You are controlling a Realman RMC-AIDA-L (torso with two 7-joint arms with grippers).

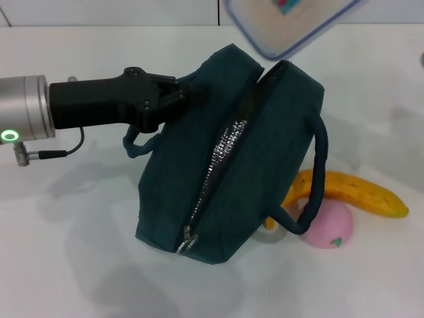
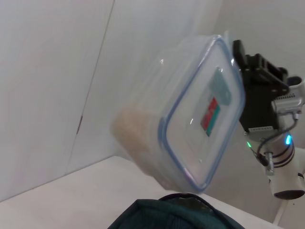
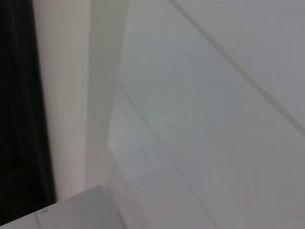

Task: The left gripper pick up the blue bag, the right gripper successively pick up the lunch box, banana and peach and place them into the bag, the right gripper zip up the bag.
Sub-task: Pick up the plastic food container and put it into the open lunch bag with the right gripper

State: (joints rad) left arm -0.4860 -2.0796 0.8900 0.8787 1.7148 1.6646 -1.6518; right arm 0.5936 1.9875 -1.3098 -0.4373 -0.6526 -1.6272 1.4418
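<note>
right black pincer [image 2: 245, 71] grips the tilted clear plastic lunch box [image 2: 190, 114] above the narrowly unzipped teal fabric bag [image 1: 232, 159], held by the closed left pincer [image 1: 182, 96]; the box may catch the rim.

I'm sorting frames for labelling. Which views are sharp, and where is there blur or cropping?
Head view: sharp; soft shadows under the bag; lunch box cropped at the top edge. Left wrist view: lunch box blurred, especially its far side. Right wrist view: only soft, featureless wall, nothing of the task visible.
</note>
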